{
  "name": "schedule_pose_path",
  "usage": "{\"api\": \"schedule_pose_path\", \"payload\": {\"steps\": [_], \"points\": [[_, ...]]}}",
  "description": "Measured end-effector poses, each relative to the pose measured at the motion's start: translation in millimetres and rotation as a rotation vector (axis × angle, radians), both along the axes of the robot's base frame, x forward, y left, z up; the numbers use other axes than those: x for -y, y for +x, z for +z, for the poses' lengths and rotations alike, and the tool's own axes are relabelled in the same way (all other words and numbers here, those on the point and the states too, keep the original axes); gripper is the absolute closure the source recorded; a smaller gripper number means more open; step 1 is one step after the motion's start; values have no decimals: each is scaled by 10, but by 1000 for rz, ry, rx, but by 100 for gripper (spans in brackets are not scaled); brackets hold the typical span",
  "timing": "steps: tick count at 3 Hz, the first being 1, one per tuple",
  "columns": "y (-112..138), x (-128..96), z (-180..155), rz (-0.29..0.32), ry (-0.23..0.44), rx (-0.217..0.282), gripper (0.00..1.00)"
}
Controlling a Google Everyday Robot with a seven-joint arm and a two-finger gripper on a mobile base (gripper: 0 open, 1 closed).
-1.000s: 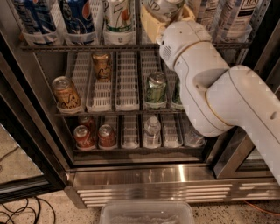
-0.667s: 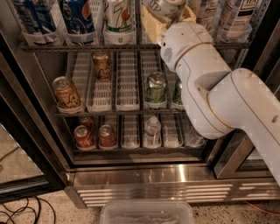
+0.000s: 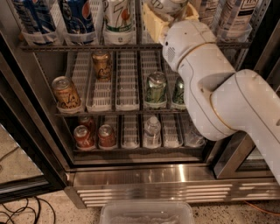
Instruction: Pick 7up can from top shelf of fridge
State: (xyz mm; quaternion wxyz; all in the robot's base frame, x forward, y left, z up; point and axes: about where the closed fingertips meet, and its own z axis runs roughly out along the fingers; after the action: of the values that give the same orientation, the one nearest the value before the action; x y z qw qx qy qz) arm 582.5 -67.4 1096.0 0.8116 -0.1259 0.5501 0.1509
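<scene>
The fridge (image 3: 153, 175) stands open in front of me. A tall white-silver 7up can (image 3: 117, 17) stands on the top shelf (image 3: 131, 46), right of two blue Pepsi cans (image 3: 78, 17). My gripper (image 3: 168, 11), cream-yellow, reaches into the top shelf one lane to the right of that can, at the top edge of the view. A second silver-white can (image 3: 162, 3) shows right at the gripper, mostly cut off by the frame. My white arm (image 3: 218, 96) covers the right side of the shelves.
Tall pale cans (image 3: 234, 17) stand at the top right. The middle shelf holds brown cans (image 3: 65, 92) and green cans (image 3: 155, 87). The lower shelf holds red cans (image 3: 83, 135) and a water bottle (image 3: 152, 131). A clear plastic bin (image 3: 146, 213) and cables (image 3: 22, 214) lie on the floor.
</scene>
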Motion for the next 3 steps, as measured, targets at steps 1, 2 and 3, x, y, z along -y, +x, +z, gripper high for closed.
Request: {"api": "schedule_pose_path", "payload": {"steps": [1,2,3], "points": [[-437,165,581,-16,-1,127,100],[-1052,404,1448,-46,-16,297,100],[-1569,318,1784,5,-65,338,100]]}}
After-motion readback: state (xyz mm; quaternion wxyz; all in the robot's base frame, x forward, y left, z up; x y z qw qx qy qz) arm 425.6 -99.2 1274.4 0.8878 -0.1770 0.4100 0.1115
